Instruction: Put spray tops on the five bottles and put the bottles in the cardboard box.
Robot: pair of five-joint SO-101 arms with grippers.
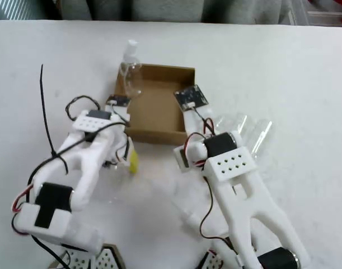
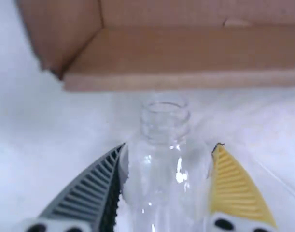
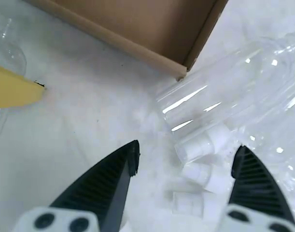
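White counter (image 1: 282,67) runs under both my arms. On the left, my left claw (image 2: 169,150) is closed on an uncapped bottle (image 2: 161,169), with the grey and yellow fingers pressed to its sides. The bottle's long axis runs straight out from my wrist. Its open neck aims at the near wall of the cardboard box (image 1: 159,106), which stands close ahead. At the box's far left corner stands a capped bottle (image 1: 130,67); I cannot tell whether it is inside the wall or just outside it. Right of the box, my right claw (image 3: 186,154) hangs wide open, holding nothing. It is over loose spray tops (image 3: 203,145) that lie just off the box's near right corner, against clear bottles (image 3: 224,96) lying on their sides. I judge my right arm the nearer one to fetch a top. The strip of counter between my claws leaves room to carry it to the waiting neck, and the box wall is the edge to mind.
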